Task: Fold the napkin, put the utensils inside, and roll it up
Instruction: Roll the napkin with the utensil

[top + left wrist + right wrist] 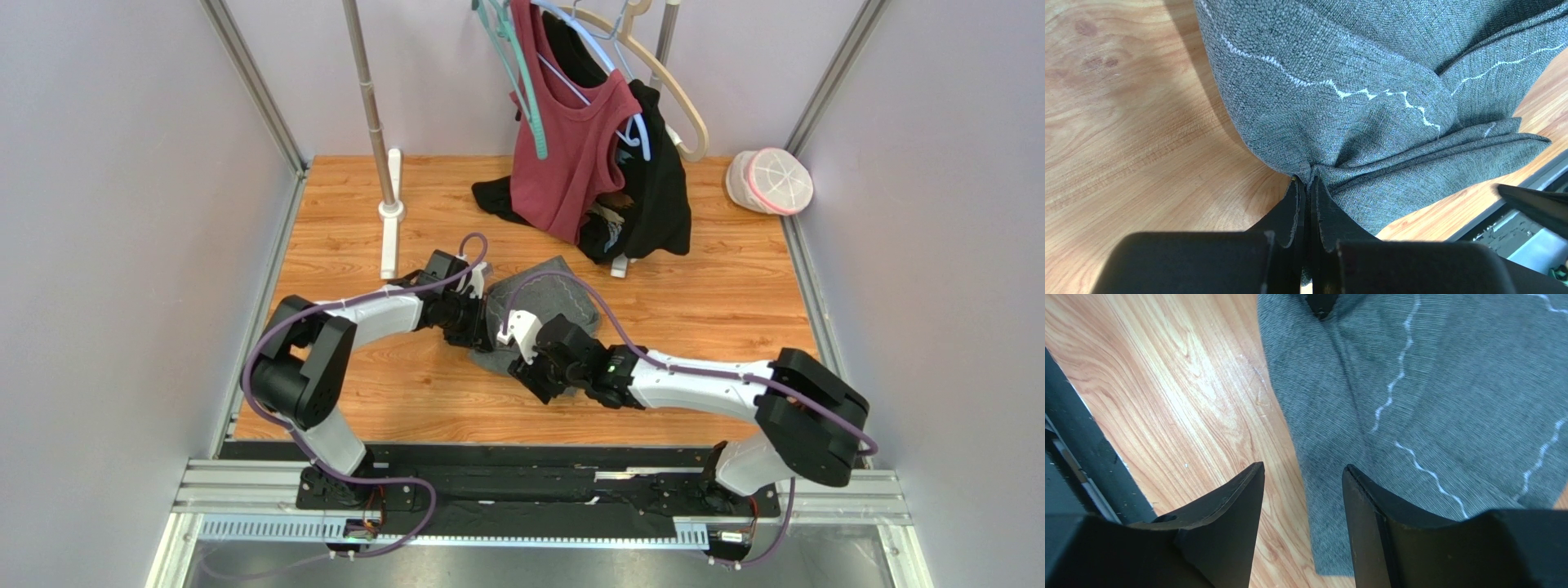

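The napkin [558, 300] lies near the middle of the counter [687, 294], partly folded and rumpled. From overhead its long axis seems to run from about 8 o'clock to 2 o'clock, with the narrower, bunched end at 8 o'clock, though the arms hide much of its outline. The left claw [1306, 184] is shut tight on a gathered pinch of cloth at that bunched end, with several layers fanning away from its tips. The right claw [1303, 468] hangs open just above the napkin's near edge with nothing in it, one finger over bare wood and the other over cloth. The step in hand looks like the fold. To do it well, the right claw should probably come down on that near edge and take every layer there, not only the top one. Both claws would then lift together and low, keeping the cloth taut between them, and lay the edge over so the stitching [1398, 386] lines up. The left's bunched pinch is likely to leave a crease, so tension should be eased out before letting go. No spoon shows in any view.
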`<state>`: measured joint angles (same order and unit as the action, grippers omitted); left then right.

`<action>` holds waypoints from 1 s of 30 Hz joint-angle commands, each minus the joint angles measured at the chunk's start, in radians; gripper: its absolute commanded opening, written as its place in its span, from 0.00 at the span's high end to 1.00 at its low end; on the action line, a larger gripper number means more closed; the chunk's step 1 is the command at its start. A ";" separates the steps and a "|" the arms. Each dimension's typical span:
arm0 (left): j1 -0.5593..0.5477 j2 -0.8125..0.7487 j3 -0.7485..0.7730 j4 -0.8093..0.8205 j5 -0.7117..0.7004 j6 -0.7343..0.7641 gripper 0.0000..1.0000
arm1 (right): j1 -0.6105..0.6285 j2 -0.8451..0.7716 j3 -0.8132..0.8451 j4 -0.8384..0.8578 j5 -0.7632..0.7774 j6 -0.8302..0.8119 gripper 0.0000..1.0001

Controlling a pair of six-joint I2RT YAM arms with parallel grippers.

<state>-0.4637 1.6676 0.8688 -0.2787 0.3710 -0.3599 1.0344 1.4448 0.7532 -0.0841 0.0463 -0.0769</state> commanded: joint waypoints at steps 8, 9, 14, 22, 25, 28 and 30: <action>0.000 0.058 0.019 -0.077 -0.009 0.041 1.00 | 0.044 0.112 0.000 0.196 0.069 -0.115 0.46; -0.001 0.060 0.022 -0.079 -0.009 0.041 1.00 | 0.050 0.115 -0.005 0.202 0.091 -0.121 0.46; 0.002 0.072 0.029 -0.088 -0.001 0.045 1.00 | 0.064 0.149 -0.018 0.224 0.124 -0.141 0.46; 0.002 0.084 0.035 -0.093 0.012 0.053 1.00 | 0.072 0.213 -0.017 0.233 0.228 -0.152 0.48; 0.002 0.087 0.036 -0.093 0.019 0.056 1.00 | 0.072 0.241 0.000 0.215 0.286 -0.144 0.50; 0.002 0.092 0.038 -0.093 0.025 0.059 1.00 | 0.072 0.267 0.012 0.188 0.303 -0.141 0.60; 0.002 0.090 0.038 -0.090 0.028 0.059 1.00 | 0.072 0.278 0.017 0.162 0.285 -0.138 0.74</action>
<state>-0.4572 1.7134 0.9154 -0.3119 0.4259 -0.3443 1.1069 1.6768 0.7567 0.1310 0.2806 -0.2115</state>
